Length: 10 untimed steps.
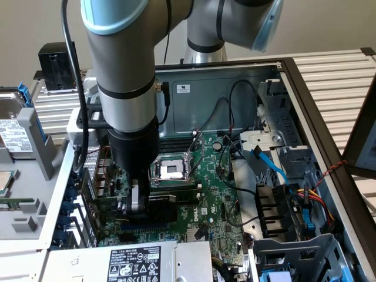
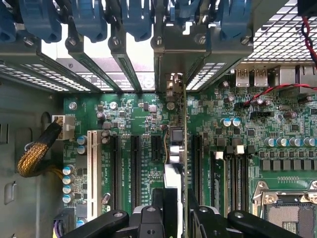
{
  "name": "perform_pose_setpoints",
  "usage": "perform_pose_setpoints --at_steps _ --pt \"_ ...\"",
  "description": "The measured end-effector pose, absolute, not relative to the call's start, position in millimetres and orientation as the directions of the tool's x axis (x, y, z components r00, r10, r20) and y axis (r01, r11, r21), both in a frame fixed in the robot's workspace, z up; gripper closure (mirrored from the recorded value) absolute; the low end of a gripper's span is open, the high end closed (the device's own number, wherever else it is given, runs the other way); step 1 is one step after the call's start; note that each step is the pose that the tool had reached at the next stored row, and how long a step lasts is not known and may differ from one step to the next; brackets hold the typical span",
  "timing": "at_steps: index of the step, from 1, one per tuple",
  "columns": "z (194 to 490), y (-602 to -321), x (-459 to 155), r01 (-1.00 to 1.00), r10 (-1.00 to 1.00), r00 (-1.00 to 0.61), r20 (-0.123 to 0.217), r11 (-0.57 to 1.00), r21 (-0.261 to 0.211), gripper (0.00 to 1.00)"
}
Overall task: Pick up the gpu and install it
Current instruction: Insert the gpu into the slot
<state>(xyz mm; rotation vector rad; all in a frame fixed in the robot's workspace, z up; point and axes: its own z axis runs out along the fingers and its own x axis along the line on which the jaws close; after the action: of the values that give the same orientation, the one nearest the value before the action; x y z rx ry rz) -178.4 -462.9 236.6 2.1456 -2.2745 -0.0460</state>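
gpu [image 2: 179, 148] upright on motherboard [image 2: 247, 124], between slots

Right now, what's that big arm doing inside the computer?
A robot arm has reached down into an open computer case. Its claw grips the gpu, a small card held on edge, directly over the expansion slots of the green motherboard. The card's metal end is lined up with the rear bracket openings.

Silver arm [image 1: 126, 64], blue joint caps, black cable.
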Motion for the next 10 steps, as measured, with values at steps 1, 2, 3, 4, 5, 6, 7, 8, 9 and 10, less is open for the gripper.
perform_pose_setpoints --at_steps 1,2,3,4,5,6,7,8,9,10 --pt "236.9 -462.8 -178.8 -0.998 -0.998 -0.059 -0.009 0.058 0.032 0.72" --pt "237.2 -462.8 -179.0 -0.998 -0.998 -0.059 -0.009 0.058 0.032 0.72" --pt "237.3 -462.9 -179.1 -0.998 -0.998 -0.058 -0.009 0.058 0.032 0.72" --pt "237.4 -462.9 -179.1 -0.998 -0.998 -0.058 -0.009 0.058 0.032 0.72" --pt "237.4 -462.9 -179.1 -0.998 -0.998 -0.058 -0.009 0.058 0.032 0.72" --pt "237.4 -463.0 -179.2 -0.998 -0.998 -0.057 -0.009 0.057 0.032 0.72" --pt "237.5 -463.1 -179.3 -0.998 -0.998 -0.057 -0.008 0.057 0.032 0.72" --pt "237.4 -463.1 -179.6 -0.998 -0.998 -0.057 -0.009 0.057 0.032 0.72" --pt "237.4 -463.0 -180.0 -0.998 -0.998 -0.057 -0.008 0.057 0.032 0.72" --pt "237.3 -462.9 -180.7 -0.998 -0.998 -0.058 -0.008 0.058 0.032 0.72"
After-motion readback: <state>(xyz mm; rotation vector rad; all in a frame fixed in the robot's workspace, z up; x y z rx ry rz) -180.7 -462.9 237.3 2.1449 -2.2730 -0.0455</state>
